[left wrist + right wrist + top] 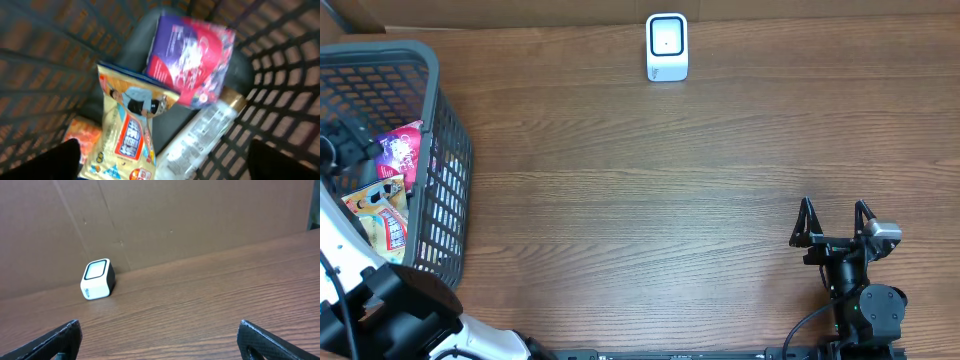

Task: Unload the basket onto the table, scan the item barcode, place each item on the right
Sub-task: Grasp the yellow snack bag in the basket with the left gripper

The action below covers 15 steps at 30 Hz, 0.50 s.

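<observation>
Wood-grain desk [670, 200] carries a white barcode scanner [667, 46] at its far edge, before a cardboard wall [200, 220], and a dark mesh basket [455, 190] at the left. Inside the basket a yellow snack packet [125, 135] overlaps a purple-and-pink packet [192, 60], with a clear wrapped tube [200, 135] beside them. Left end effector [165, 165] hangs over these items, fingers spread wide and gripping nothing; right end effector [834, 222] sits well apart at the desk's right front, fingers likewise apart and empty.

Overhead we looked straight down; our left wrist peered closely into the basket [280, 65], our right faced the scanner [97, 280], both visible overhead.
</observation>
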Each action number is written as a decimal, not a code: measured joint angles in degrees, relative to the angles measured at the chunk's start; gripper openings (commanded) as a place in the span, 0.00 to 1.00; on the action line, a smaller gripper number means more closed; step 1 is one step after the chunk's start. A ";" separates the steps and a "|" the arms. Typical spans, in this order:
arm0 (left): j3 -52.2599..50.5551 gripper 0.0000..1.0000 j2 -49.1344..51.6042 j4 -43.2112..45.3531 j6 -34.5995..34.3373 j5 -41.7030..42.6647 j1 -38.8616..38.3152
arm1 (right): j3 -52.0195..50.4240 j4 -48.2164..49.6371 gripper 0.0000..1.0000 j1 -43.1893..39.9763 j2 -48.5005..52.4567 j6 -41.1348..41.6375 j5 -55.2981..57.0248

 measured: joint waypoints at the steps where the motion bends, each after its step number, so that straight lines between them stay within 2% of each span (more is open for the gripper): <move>1: -2.08 1.00 0.09 0.83 0.46 -0.02 0.00 | 0.00 -0.09 1.00 0.00 0.00 0.02 0.00; 9: -21.42 1.00 2.05 10.82 3.17 -7.39 0.00 | 0.00 0.00 1.00 0.00 0.00 0.02 0.02; 15: -26.45 1.00 2.08 17.55 6.29 -11.85 0.00 | 0.00 -0.04 1.00 0.00 0.00 0.02 0.02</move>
